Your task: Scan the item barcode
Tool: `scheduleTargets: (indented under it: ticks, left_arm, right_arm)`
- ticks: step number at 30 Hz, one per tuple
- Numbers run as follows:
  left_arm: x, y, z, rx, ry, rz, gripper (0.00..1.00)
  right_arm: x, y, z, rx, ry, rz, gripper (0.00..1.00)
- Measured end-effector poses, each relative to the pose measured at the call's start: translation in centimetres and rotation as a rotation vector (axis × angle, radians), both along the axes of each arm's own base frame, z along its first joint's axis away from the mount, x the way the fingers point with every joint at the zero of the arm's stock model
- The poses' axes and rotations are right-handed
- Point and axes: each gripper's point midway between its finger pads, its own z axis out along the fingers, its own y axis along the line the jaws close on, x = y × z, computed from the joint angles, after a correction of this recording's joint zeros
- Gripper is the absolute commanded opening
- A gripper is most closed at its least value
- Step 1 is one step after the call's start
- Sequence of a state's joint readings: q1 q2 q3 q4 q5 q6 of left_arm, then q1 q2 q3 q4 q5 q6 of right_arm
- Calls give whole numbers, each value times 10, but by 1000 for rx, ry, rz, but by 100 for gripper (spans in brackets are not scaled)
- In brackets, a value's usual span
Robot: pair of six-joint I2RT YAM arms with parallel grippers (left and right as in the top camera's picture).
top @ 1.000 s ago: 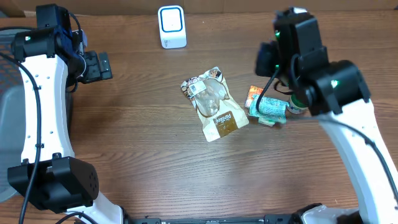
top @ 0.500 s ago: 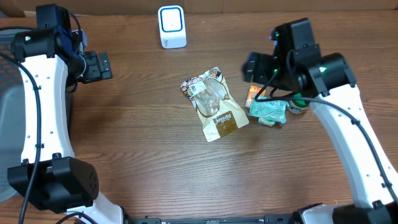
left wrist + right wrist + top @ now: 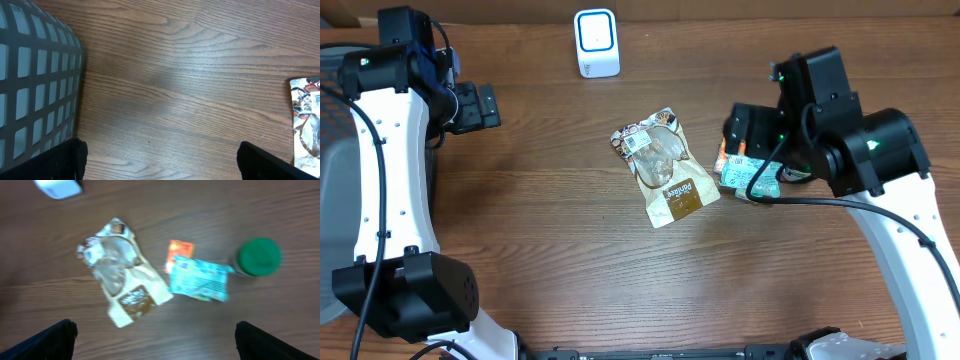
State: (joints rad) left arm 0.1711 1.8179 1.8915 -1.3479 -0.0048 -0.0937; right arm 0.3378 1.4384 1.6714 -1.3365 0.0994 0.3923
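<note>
Seemingly the pick-up step: right gripper [image 3: 160, 342] hangs empty, fingers apart, above the teal packet [image 3: 197, 277] right of centre; left gripper [image 3: 165, 160] hovers far left, fingers apart; next, lower, pinch the packet, carry it to the far scanner [image 3: 596, 42].

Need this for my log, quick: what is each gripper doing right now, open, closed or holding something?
Left gripper: open, holding nothing.
Right gripper: open, holding nothing.
</note>
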Motion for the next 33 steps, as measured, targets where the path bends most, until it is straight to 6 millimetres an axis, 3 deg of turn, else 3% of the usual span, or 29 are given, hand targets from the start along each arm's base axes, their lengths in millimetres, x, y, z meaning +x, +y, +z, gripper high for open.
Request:
scheduleTargets:
  ticks: [6,12,16,22,27,33]
  left_arm:
    - [0,0,0,0,0,0,100]
    - [0,0,0,0,0,0,100]
    - [0,0,0,1,0,0,100]
    - [0,0,0,1,0,0,100]
    - [0,0,0,0,0,0,99]
    - [0,0,0,0,0,0,100]
  right_arm:
    - [-4,-19,13,-64,-55,-49,100]
    - [6,-36,70,-17,-383,-94,100]
    - [-4,-60,85,22,-592,-109,100]
    - [-32,-75,54,49,-780,-99,100]
    - [-55,-74,24,81,-925,-71,100]
    - [-68,-69,-12,109,-1015,-36,100]
